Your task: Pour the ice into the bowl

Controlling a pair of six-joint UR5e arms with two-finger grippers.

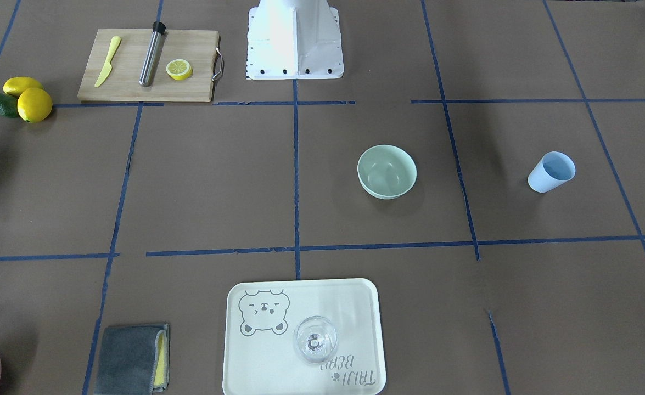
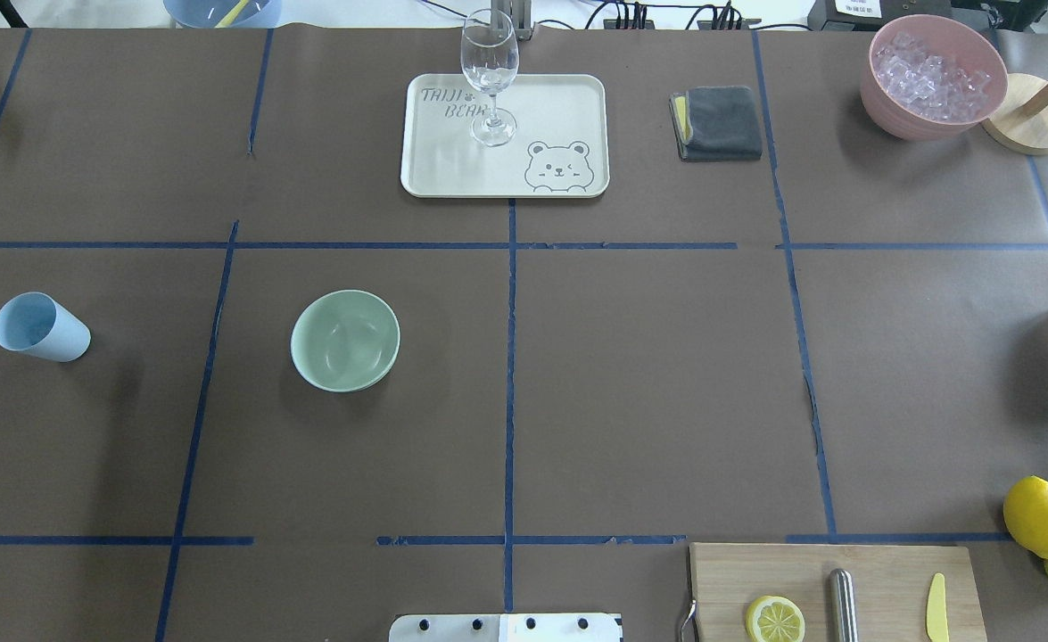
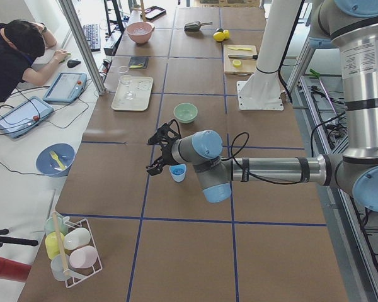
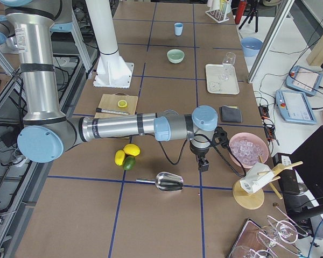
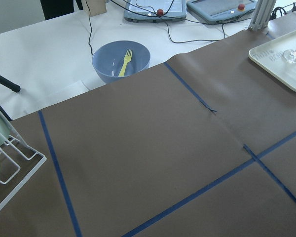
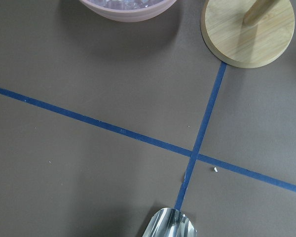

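Brown paper ruled with blue tape covers the table (image 2: 648, 374), where, seen from overhead, a pale blue cup (image 2: 40, 326) stands far left and the mint-green bowl (image 2: 345, 341) sits upright to its right, well apart from it. Mid-table at the far edge, a cream tray (image 2: 452, 160) printed "TAIJI BEAR" beside a winking bear drawing carries a wine glass (image 2: 490, 89); the front-facing view shows the same lettering upside down. Right of the tray lies a folded grey cloth (image 2: 720, 123), then a pink container (image 2: 898, 116) heaped with clear ice pieces (image 2: 934, 69), just beside a round wooden base (image 2: 1029, 114). Along the near edge at right, a wooden cutting board (image 2: 880, 580) bears a lemon half (image 2: 775, 619), a steel rod (image 2: 842, 606) and a yellow knife (image 2: 936, 620), with whole lemons (image 2: 1038, 515) beyond it. Only the end-of-table views clearly show the grippers. The left gripper (image 3: 152, 154) hovers near the blue cup, and the right gripper (image 4: 203, 164) points down between the pink container and a metal scoop (image 4: 169, 181) lying on the paper. The left gripper's jaws are apart; whether the right gripper's jaws are apart or together cannot be told. The left wrist view alone shows up close a blue bowl (image 5: 103, 69) holding a yellow fork (image 5: 124, 61), on a white surface off the paper.
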